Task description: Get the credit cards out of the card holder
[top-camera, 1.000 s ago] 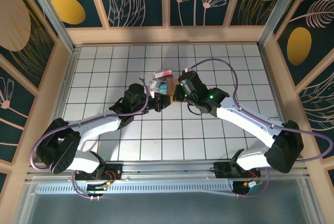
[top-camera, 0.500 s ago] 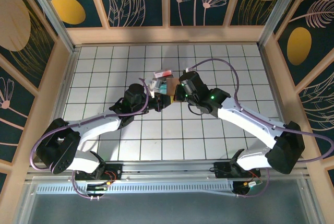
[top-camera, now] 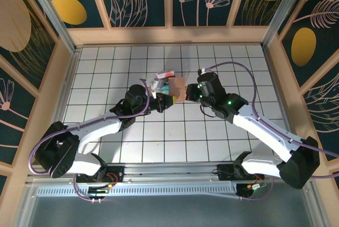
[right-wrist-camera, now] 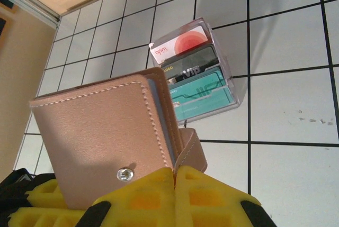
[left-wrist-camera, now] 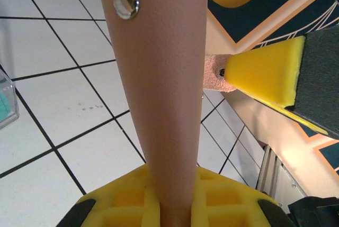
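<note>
Pinkish-tan leather: the card holder (right-wrist-camera: 100, 132) is being held up off the white-tiled worktop (right-wrist-camera: 286, 42), mid-worktop between the two arms. It is standing on edge and folded, with a sliver of grey-blue inner face showing along its edge.
Left gripper (left-wrist-camera: 172, 203): it is clamping the lower edge of the holder between its yellow pads and steadying it upright.
Right gripper (right-wrist-camera: 175, 187): its jaws are pressing together on the little strap tab (right-wrist-camera: 192, 150), with nothing else between them.
Just changed: the right arm is swinging out to its own side compared with a second ago and carrying the tab with it, so more of the tan face is showing in the top view. The left arm is holding its place.
Snap stud (right-wrist-camera: 125, 173): it is lying bare on the outer face, so the strap is looking undone.
Meaning for the task: the closure is coming free, yet the holder is looking folded and no card is leaving it. Spreading the fold and drawing the cards out are, I judge, both pending.
Nearby: a clear tray (right-wrist-camera: 234, 81) is sitting on the worktop just behind the holder, carrying a red-and-white card (right-wrist-camera: 180, 44), a black one and a teal one.
</note>
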Controlling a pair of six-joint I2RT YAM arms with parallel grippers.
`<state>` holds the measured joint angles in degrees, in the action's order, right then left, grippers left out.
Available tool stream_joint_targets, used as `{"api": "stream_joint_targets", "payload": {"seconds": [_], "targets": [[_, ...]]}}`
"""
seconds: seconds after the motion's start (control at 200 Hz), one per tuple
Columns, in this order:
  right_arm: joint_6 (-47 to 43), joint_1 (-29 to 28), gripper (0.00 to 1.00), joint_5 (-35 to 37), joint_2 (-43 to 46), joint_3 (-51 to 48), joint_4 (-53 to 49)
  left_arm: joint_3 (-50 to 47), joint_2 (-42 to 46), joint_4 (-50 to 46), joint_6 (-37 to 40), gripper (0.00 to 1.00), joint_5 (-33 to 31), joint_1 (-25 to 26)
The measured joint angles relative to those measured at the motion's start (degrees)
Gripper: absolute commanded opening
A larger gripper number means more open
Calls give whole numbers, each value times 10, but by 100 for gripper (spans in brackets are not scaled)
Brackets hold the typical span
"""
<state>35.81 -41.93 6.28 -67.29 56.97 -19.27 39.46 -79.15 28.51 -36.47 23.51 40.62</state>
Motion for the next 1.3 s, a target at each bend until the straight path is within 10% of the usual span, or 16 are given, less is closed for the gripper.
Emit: {"api": "stream_joint_targets", "payload": {"seconds": [0.2,0.48,0.991,1.301], "targets": [[-12,22,49,-23,17,-17,22,0,10,0,0,0,0,0],[-38,24,80,-66,20,-37,70,0,10,0,0,0,2,0],[-39,105,59,-157,45,-111,136,0,27,18,1,0,28,0],[-39,209,53,-348,104,-174,233,-12,49,69,3,0,85,0]]}}
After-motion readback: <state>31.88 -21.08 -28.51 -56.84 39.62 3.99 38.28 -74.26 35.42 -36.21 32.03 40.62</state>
